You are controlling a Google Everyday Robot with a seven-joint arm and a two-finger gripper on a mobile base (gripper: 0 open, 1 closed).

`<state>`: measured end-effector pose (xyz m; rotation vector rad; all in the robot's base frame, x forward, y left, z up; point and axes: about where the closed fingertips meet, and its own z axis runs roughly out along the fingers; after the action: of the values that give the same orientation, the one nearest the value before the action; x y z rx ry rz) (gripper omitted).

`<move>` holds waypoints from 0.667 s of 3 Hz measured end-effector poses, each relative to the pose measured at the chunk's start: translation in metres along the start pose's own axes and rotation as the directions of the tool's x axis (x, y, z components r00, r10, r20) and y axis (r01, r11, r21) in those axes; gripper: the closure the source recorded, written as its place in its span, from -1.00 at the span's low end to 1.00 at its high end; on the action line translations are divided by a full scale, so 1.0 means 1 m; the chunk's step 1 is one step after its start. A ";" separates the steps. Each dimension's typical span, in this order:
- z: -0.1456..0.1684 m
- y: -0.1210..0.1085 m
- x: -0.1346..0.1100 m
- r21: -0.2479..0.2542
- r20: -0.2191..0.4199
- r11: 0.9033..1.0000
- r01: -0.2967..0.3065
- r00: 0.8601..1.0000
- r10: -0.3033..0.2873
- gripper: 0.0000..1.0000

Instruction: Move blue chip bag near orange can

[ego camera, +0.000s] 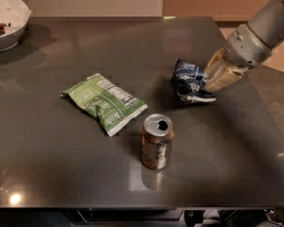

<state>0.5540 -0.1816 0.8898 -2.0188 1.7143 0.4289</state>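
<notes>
tool [209,81] at rt grips blue chip bag [188,78].

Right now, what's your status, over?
Tool shut on blue chip bag, right side. Orange can upright, front centre, apart. Green chip bag left, not blocking.

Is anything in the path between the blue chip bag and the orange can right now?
Nothing visible. The gripper holds the blue chip bag at its edge, and only bare table lies between the bag and the orange can. The green chip bag lies beside the can, off that line.
</notes>
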 end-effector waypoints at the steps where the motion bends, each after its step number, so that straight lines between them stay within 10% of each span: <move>1: -0.001 0.023 -0.003 -0.034 0.018 0.994 0.101 0.995 -0.100 1.00; 2: -0.003 0.042 -0.008 -0.048 0.031 0.985 0.165 0.986 -0.164 1.00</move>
<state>0.5115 -0.1809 0.8905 -2.1605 1.5200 0.4450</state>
